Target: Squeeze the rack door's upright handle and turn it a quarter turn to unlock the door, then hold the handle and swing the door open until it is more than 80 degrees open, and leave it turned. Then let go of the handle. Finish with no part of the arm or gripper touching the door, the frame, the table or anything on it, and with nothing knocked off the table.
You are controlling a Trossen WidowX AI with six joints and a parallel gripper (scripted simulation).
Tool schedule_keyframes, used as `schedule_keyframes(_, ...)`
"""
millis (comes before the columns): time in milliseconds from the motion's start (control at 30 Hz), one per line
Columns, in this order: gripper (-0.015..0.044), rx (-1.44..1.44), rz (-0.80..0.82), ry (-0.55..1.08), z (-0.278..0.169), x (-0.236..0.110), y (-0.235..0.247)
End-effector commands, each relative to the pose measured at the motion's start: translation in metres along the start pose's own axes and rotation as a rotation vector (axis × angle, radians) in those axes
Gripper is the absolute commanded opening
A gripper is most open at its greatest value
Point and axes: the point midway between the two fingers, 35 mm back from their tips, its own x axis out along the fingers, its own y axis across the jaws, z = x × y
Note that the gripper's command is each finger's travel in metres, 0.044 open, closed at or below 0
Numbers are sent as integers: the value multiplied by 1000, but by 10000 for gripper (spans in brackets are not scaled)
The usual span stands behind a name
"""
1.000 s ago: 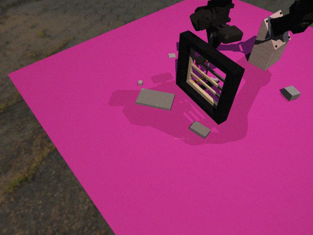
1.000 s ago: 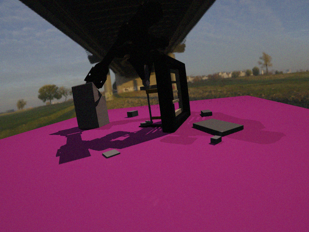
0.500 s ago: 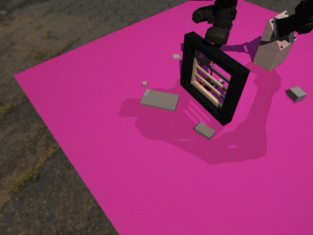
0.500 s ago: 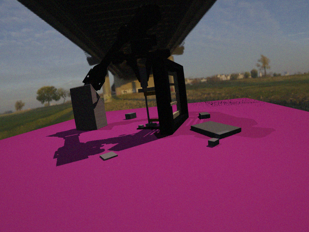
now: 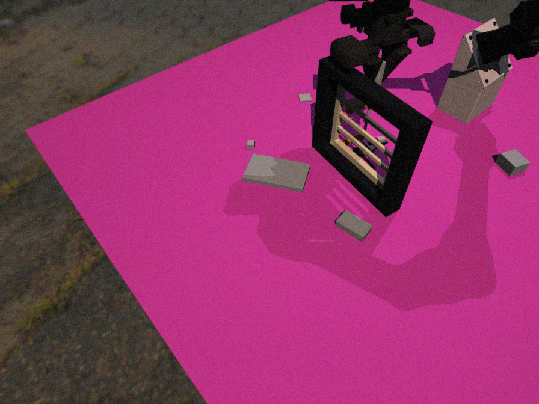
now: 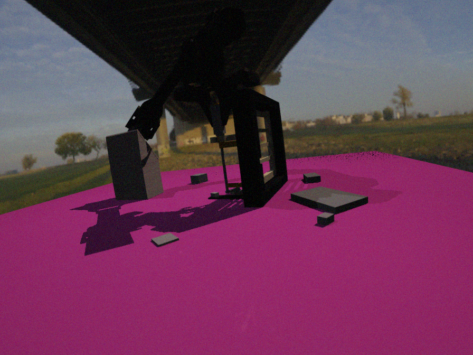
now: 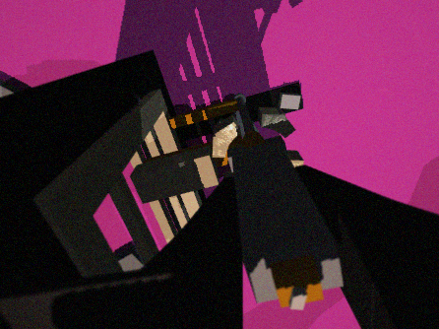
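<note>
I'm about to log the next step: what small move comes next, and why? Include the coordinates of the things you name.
Probably a gentle finishing turn of the handle (image 5: 381,74) (image 6: 216,119) (image 7: 282,208), without pulling. The gripper (image 5: 379,74) (image 6: 219,124) (image 7: 265,181) is shut on it, and the views don't settle whether the quarter turn is complete.
</note>
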Motion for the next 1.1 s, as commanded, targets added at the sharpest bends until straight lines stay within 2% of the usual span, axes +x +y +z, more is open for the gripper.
schedule_keyframes(0, 8, 178, 1, 1, 0, 0, 0)
schedule_keyframes(267, 8, 251, 1, 1, 0, 0, 0)
schedule_keyframes(600, 271, 251, 1, 1, 0, 0, 0)
schedule_keyframes(633, 280, 251, 1, 1, 0, 0, 0)
schedule_keyframes(733, 280, 177, 1, 1, 0, 0, 0)
schedule_keyframes(1067, 280, -318, 1, 1, 0, 0, 0)
